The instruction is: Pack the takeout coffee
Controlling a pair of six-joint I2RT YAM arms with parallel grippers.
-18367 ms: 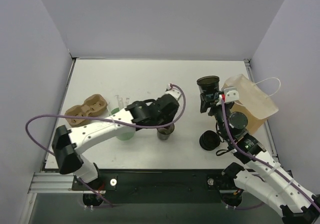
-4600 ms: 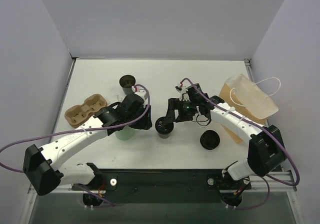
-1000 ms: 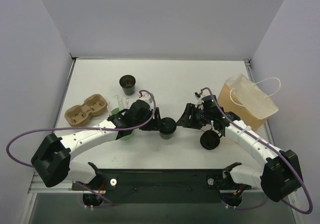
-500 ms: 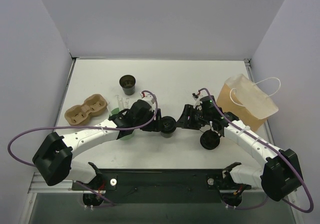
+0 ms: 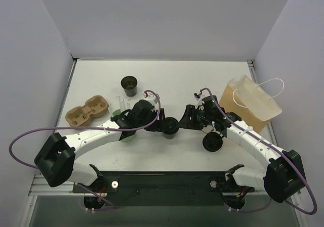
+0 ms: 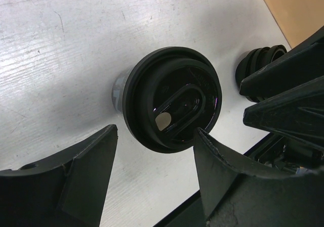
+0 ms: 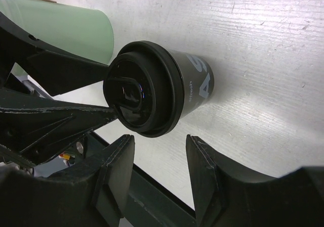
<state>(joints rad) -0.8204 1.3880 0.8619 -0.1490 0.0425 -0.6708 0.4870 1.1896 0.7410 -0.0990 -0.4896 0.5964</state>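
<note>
The takeout coffee [image 5: 170,127] is a small black cup standing at the table's middle with a black lid pressed on it. It also shows in the left wrist view [image 6: 172,105] and the right wrist view [image 7: 152,88]. My left gripper [image 5: 160,125] is open at its left side; in the left wrist view [image 6: 157,159] the lid lies just beyond the spread fingertips. My right gripper [image 5: 184,121] is open at its right side; in the right wrist view [image 7: 160,142] the cup sits just past the fingertips. Neither gripper holds anything.
A green cup [image 5: 125,137] stands under my left arm and shows in the right wrist view [image 7: 66,27]. A black cup with a brown inside [image 5: 129,84] stands further back. A loose black lid [image 5: 212,142], a brown cup carrier [image 5: 87,110] and a tan bag [image 5: 253,105] are nearby.
The right gripper has moved closer to the lidded cup. The cup stays where it was.
</note>
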